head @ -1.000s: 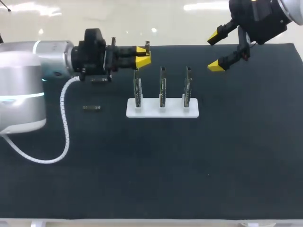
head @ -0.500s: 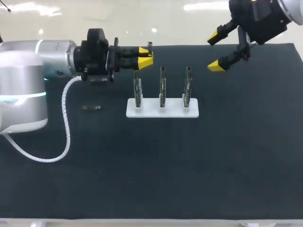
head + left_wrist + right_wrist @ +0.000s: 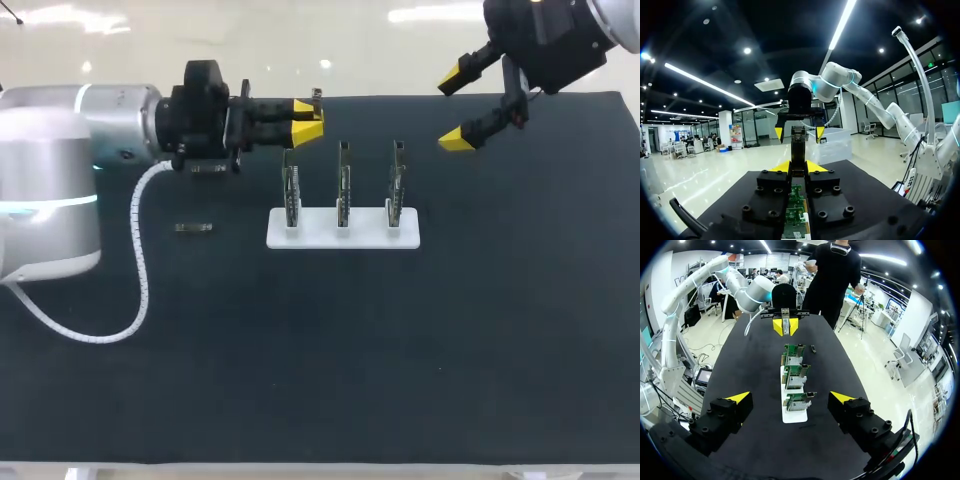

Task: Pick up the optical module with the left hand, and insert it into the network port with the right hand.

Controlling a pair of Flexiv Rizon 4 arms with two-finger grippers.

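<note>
On the left side of the dark counter (image 3: 300,380) a small spare part (image 3: 194,228) lies flat, just where it lay a second ago. To the right of it the white holder (image 3: 315,237) carries three upright network cards (image 3: 343,185), none of them touched. Above the leftmost card the left claw (image 3: 308,118) is clamped on the optical module (image 3: 314,96), which sticks out past the yellow tips and is held in the air. The left wrist view shows it pinched from both sides. Over the last second this claw slid a little toward the right, then stopped; the last half second shows no shift. Farthest off, the right claw (image 3: 460,105) hangs wide, holding nothing, unmoved throughout. I judge the pick-up done and the module offered for handover. The right claw must now come across to take it.
</note>
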